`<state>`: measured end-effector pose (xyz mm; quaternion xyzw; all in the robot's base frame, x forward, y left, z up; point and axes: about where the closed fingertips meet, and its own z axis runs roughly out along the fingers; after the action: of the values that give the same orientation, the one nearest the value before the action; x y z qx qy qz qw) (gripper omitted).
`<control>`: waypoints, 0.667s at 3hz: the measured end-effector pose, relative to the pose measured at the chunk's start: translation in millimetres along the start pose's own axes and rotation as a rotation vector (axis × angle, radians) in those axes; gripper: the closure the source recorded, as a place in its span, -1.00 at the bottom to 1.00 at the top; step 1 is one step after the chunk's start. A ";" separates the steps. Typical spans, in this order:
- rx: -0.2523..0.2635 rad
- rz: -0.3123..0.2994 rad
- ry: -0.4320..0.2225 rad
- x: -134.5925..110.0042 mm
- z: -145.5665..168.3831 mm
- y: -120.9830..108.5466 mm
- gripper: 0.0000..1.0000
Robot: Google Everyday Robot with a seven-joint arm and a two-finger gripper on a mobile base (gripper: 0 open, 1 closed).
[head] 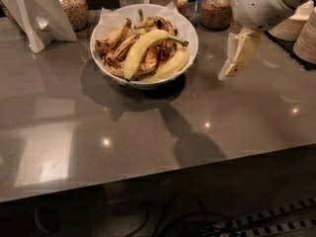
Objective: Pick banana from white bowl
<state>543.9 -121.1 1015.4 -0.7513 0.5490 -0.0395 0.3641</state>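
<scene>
Banana: the banana (148, 48) lies on top of the heap in the white bowl (191, 36), running from the near left up to its dark stem at the far right. Being uppermost, it is likely the easiest fruit to lift out.
Neighbours in the bowl: a paler banana (173, 65) lies just beside it on the near right, and the brown-spotted bananas (116, 41) lie under it and to its left, so there is little bare room along its sides.
Paper lining (106, 16): it sticks up at the far rim and could catch on a low approach from that side.
Gripper (228, 72): it hangs over the table (148, 147) to the right of the bowl, tilted with its tip toward the near left, well apart from the fruit and carrying nothing from the bowl. I cannot tell whether it is spread or closed.
Open room: the table is bare between gripper and bowl and across the whole near side, so I judge a leftward path over the right rim to be free.
Edges to mind: a jar (216, 11) stands far, just behind the gripper, stacked plates (303, 31) crowd the far right, and the table's near edge lies well away.
</scene>
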 end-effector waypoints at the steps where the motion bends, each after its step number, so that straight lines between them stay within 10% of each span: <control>1: 0.017 -0.093 -0.016 -4.3 16.3 -8.5 -1.00; 2: 0.037 -0.235 -0.053 -14.0 46.0 -20.4 -1.00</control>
<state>575.7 -83.2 998.6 -0.8045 0.4463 -0.0721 0.3853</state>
